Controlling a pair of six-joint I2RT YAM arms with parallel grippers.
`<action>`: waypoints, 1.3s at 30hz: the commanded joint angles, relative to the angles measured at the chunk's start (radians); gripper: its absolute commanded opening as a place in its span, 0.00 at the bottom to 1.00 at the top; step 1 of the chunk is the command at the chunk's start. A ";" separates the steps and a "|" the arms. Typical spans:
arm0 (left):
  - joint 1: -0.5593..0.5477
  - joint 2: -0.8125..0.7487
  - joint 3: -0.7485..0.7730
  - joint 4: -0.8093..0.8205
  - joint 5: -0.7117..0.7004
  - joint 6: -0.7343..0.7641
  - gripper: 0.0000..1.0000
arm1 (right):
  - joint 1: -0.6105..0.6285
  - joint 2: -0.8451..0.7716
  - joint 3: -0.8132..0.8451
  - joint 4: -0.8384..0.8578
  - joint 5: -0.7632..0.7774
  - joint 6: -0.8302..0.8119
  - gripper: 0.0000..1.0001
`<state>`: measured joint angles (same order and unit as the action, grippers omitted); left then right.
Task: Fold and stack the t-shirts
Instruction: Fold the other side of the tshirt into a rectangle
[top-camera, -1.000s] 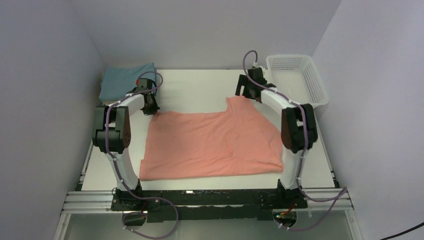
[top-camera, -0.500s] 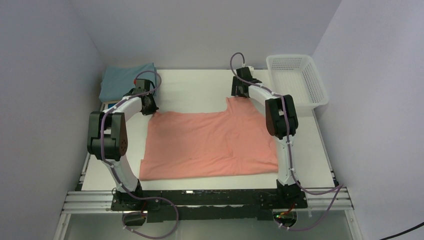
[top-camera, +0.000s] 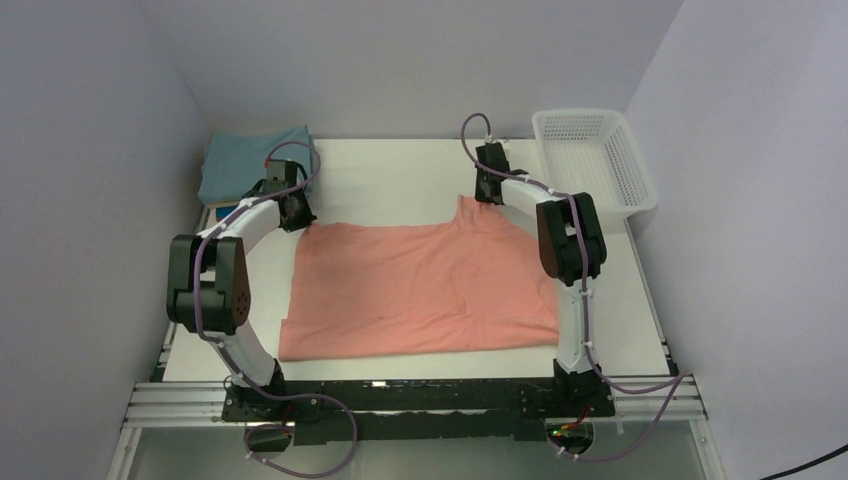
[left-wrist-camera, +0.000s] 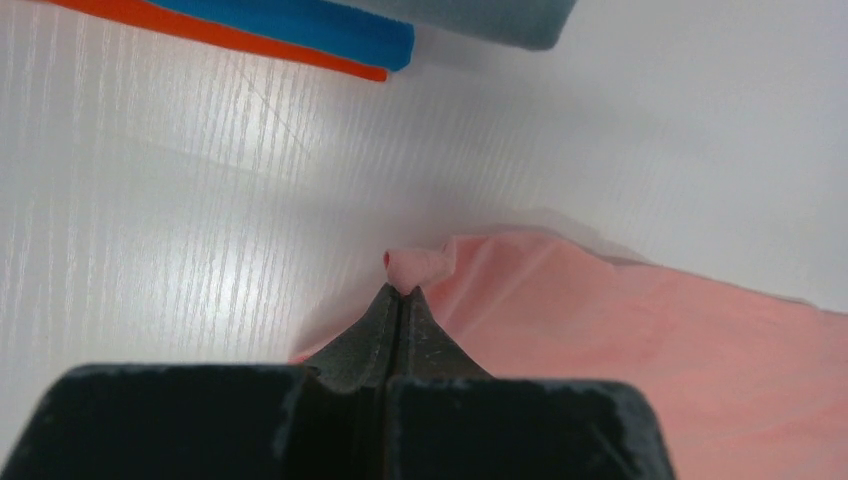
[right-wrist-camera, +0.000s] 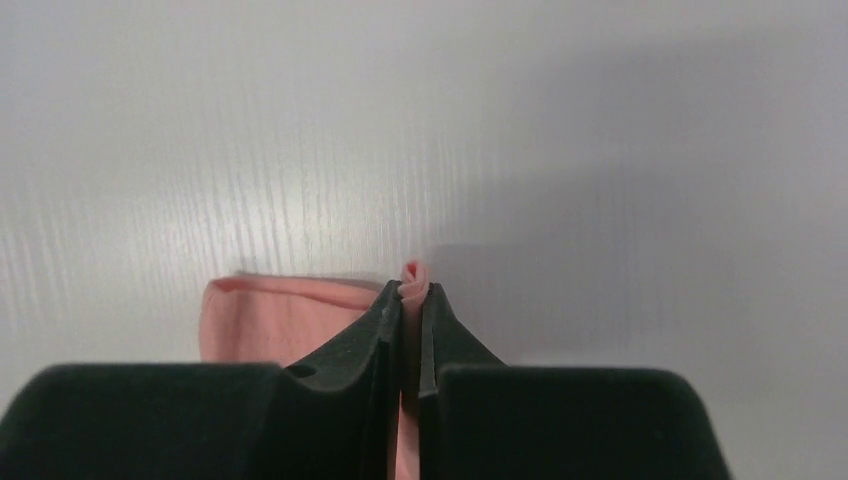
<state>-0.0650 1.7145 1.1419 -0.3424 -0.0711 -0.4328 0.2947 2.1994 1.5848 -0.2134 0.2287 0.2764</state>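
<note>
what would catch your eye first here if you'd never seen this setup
The salmon-pink t-shirt, spread flat across the middle of the white table, grabs the eye first. The left pincer and right pincer are each shut on a bit of its far edge, one toward each side. A teal-topped stack of folded shirts sits at the far left corner, and a white mesh basket at the far right.

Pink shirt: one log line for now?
salmon-pink t-shirt: spread flat | left gripper: shut on far-left corner | right gripper: shut on far edge
</note>
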 joint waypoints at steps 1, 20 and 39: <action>-0.011 -0.118 -0.070 0.066 0.027 -0.026 0.00 | 0.012 -0.163 -0.091 0.109 -0.090 -0.085 0.02; -0.125 -0.667 -0.526 0.101 -0.097 -0.169 0.00 | 0.088 -0.904 -0.747 0.146 -0.262 -0.143 0.00; -0.125 -0.999 -0.740 -0.057 -0.274 -0.348 0.00 | 0.086 -1.240 -0.967 -0.052 -0.039 -0.036 0.00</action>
<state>-0.1879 0.7483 0.4328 -0.3840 -0.3138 -0.7460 0.3824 1.0153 0.6441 -0.2375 0.1284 0.1955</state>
